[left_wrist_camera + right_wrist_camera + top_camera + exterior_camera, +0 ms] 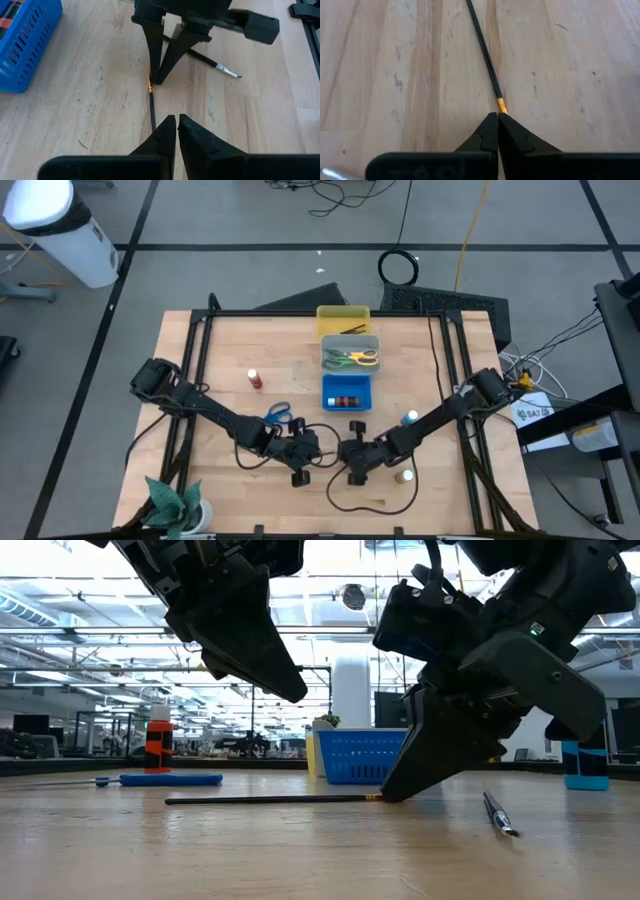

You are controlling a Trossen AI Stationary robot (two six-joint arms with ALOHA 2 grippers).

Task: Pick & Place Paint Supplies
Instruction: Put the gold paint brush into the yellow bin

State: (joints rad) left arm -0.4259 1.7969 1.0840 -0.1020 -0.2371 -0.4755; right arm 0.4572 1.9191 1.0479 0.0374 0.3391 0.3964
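Right gripper clamped on the bristle end of a thin dark brush lying flat on the table.

The brush [485, 52] has a slim black handle and a short gold ferrule; it lies flat on the wooden table [220, 370], front-centre, between the two grippers. The right gripper [497, 116] touches down with its fingertips closed together over the brush just past the ferrule. The left gripper [177, 119] hovers above the handle end, fingers nearly together, holding nothing. A second brush [212, 62] with a silver ferrule lies just beside the right gripper. Blue-handled scissors [279, 413] lie near the left arm.
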